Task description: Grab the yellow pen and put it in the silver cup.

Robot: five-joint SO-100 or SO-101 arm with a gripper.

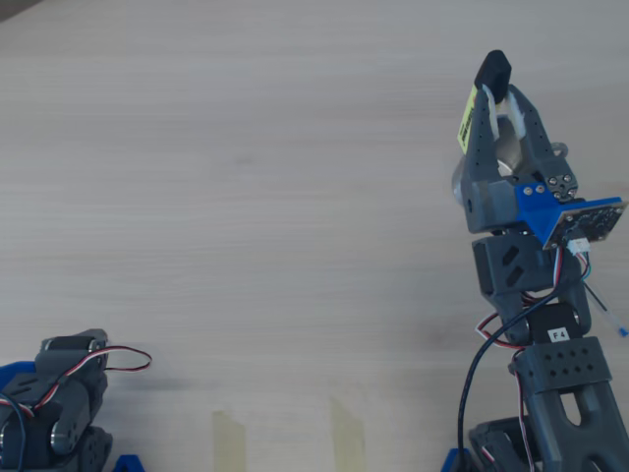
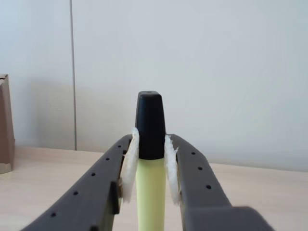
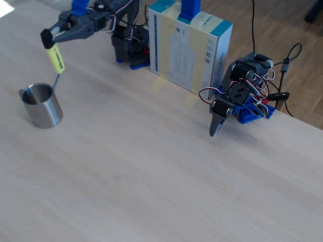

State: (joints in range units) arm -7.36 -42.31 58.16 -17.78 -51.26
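Observation:
My gripper (image 1: 499,96) is shut on the yellow pen (image 1: 467,123), a fluorescent highlighter with a black cap. In the wrist view the white-padded fingers (image 2: 129,163) clamp the pen (image 2: 150,192) by its cap. In the fixed view the gripper (image 3: 50,36) holds the pen (image 3: 56,59) in the air, cap up, hanging slightly tilted. Its lower end is above and just behind the rim of the silver cup (image 3: 43,108). The cup stands upright on the table with its handle to the left. In the overhead view the cup (image 1: 458,182) is mostly hidden under the gripper.
A second arm (image 3: 237,98) rests on the table; it is at bottom left in the overhead view (image 1: 54,403). A white and blue box (image 3: 189,45) stands beside my arm's base. A thin blue-tipped cable (image 1: 614,324) lies right of my arm. Tape strips (image 1: 231,438) mark the table.

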